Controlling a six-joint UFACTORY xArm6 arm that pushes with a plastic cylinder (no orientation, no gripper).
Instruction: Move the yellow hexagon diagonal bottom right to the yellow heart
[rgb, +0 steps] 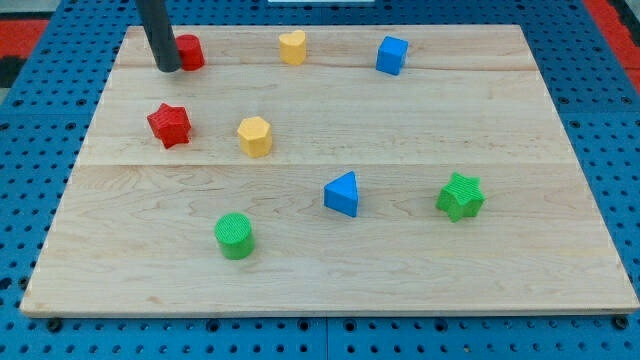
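Note:
The yellow hexagon (255, 136) lies left of the board's middle. The yellow heart (292, 47) sits near the view's top edge, up and slightly right of the hexagon. My tip (169, 69) rests on the board at the view's top left, touching or just left of a red block (190, 52). The tip is up and to the left of the hexagon, well apart from it, and left of the heart.
A red star (169, 124) lies left of the hexagon. A blue cube (392, 55) sits right of the heart. A blue triangle (342, 194), a green cylinder (235, 236) and a green star (460, 196) lie in the lower half of the wooden board (560, 250).

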